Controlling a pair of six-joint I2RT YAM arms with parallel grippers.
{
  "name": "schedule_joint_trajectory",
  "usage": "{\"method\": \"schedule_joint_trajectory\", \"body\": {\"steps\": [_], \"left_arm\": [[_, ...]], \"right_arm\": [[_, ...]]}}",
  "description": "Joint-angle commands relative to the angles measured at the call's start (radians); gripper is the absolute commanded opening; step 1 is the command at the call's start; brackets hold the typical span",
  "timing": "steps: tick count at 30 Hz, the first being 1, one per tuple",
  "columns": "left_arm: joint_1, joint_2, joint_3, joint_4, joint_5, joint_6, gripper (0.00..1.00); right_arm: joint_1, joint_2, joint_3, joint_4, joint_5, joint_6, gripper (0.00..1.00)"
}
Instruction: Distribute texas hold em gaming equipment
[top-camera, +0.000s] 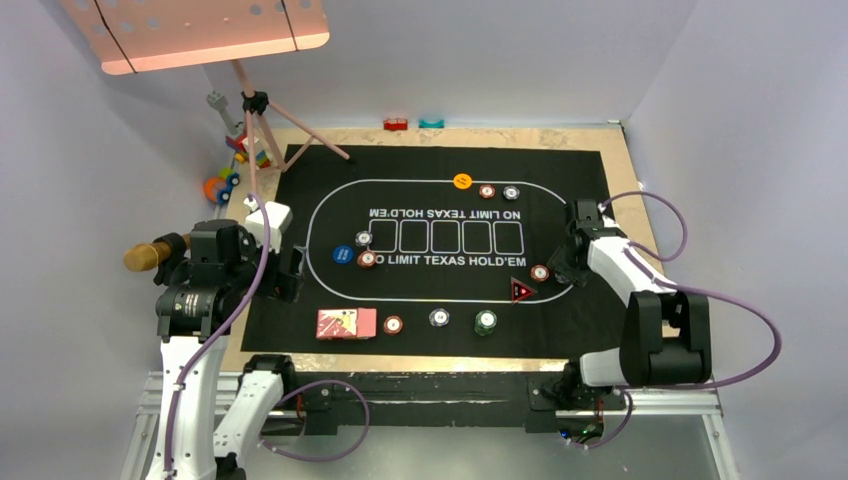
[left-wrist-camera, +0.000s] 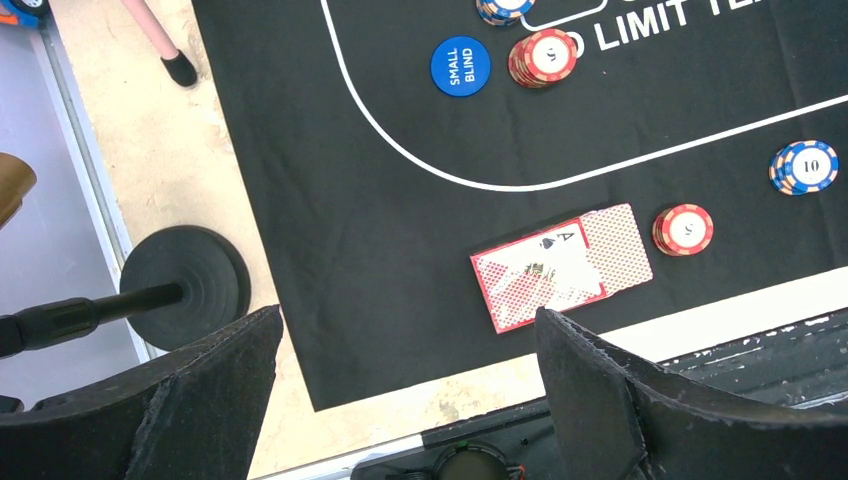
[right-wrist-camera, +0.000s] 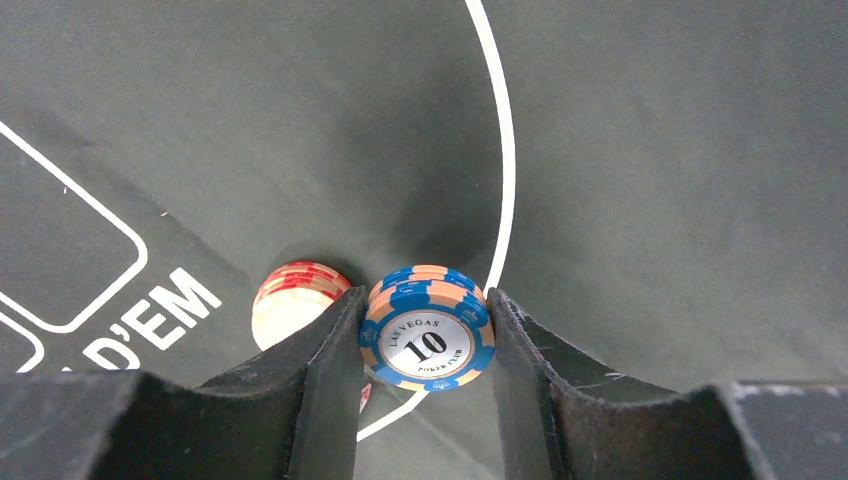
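- Right wrist view: right gripper (right-wrist-camera: 425, 345) clamped on a blue chip stack (right-wrist-camera: 427, 328) marked 10, over the mat (right-wrist-camera: 650, 150), on the white oval line.
- Red chip stack (right-wrist-camera: 290, 297) just beside, touching the outer face of one finger, inside the oval.
- Left gripper (left-wrist-camera: 405, 385) jaws wide apart, holding nothing, above the mat's near left corner.
- Cards (left-wrist-camera: 560, 265) near the mat's near edge, ace face up.
- Blue button (left-wrist-camera: 460, 66) on the mat, beside another red stack (left-wrist-camera: 543, 57).

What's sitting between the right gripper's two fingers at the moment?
A stack of blue 10 chips, seen in the right wrist view; the red chip stack sits just outside the fingers.
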Motion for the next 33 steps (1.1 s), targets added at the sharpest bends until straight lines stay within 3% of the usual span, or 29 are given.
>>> {"method": "schedule_joint_trajectory", "body": {"steps": [1,8,12,16,23,33], "left_arm": [[0.002,-0.006,0.009,0.01,0.02,0.016,1.0],[0.002,-0.009,0.01,0.01,0.021,0.016,1.0],[0.003,-0.012,0.01,0.008,0.022,0.018,1.0],[0.003,-0.015,0.01,0.008,0.022,0.019,1.0],[0.002,-0.017,0.01,0.008,0.024,0.019,1.0],[0.003,-0.016,0.01,0.009,0.024,0.019,1.0]], "right_arm": [[-0.004,0.032,-0.002,0.048,-0.011,0.036,0.22],[-0.005,0.056,-0.024,0.059,-0.004,0.052,0.33],[-0.005,0.052,-0.019,0.043,0.007,0.06,0.5],[-0.005,0.051,-0.012,0.027,0.015,0.063,0.59],[-0.005,0.003,0.006,0.002,0.018,0.068,0.62],[0.052,-0.203,0.087,-0.078,-0.02,0.027,0.63]]}}
